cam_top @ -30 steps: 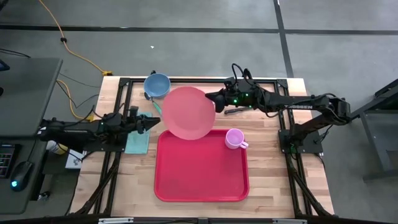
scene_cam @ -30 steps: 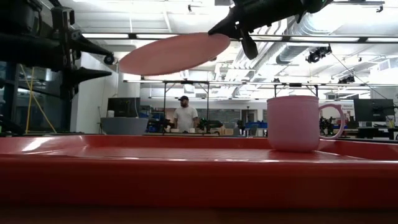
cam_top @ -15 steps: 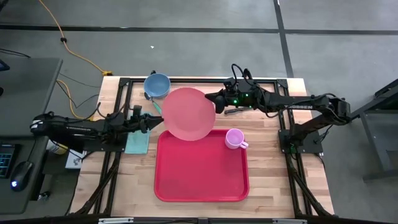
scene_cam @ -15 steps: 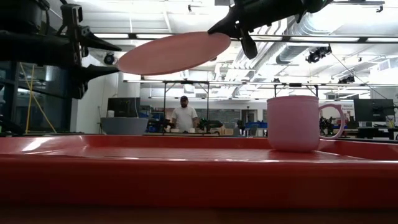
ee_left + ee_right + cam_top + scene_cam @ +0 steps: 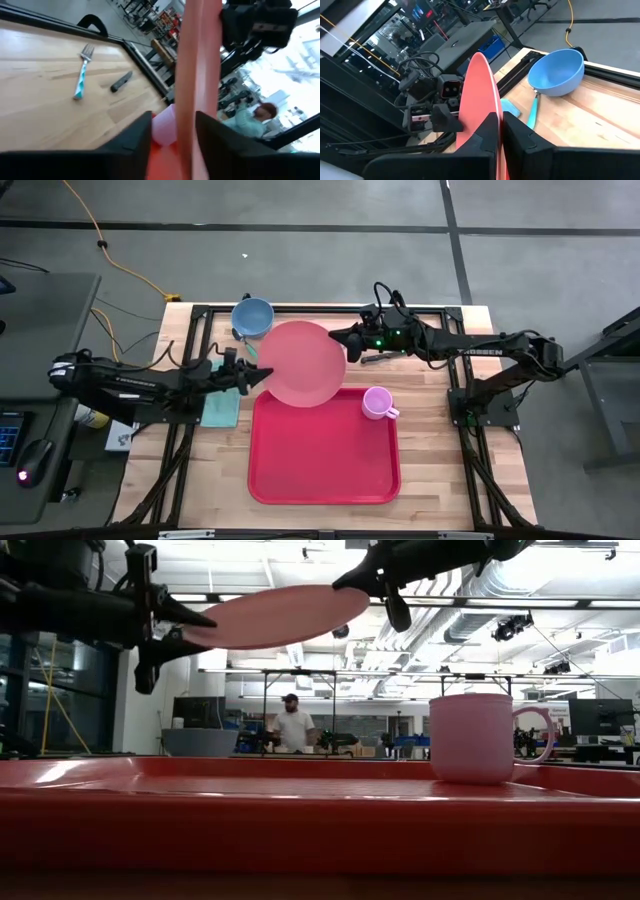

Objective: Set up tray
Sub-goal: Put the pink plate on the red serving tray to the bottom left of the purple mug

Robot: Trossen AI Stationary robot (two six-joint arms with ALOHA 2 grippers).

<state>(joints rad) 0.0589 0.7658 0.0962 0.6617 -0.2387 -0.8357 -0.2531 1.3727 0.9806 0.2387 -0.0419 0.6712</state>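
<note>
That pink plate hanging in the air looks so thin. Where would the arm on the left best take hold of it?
Probably at the rim. The pink plate is a thin disc held roughly level above the tray, so only its edge fits between two fingers. The right gripper already pinches one side, so the free opposite edge suits best, approached level from the side. The left gripper sits there now, fingers open astride the rim.

Around your wooden surface (image 5: 430,480) you have a grey concrete floor (image 5: 300,260) crossed by dark seam lines, with a yellow cable (image 5: 110,255) trailing over it. Look level across and you see a white ceiling with long strip lights (image 5: 560,603), black metal frames (image 5: 300,675), and a person (image 5: 292,727) standing well back among cluttered benches. At your left stands a dark desk (image 5: 40,360).
</note>
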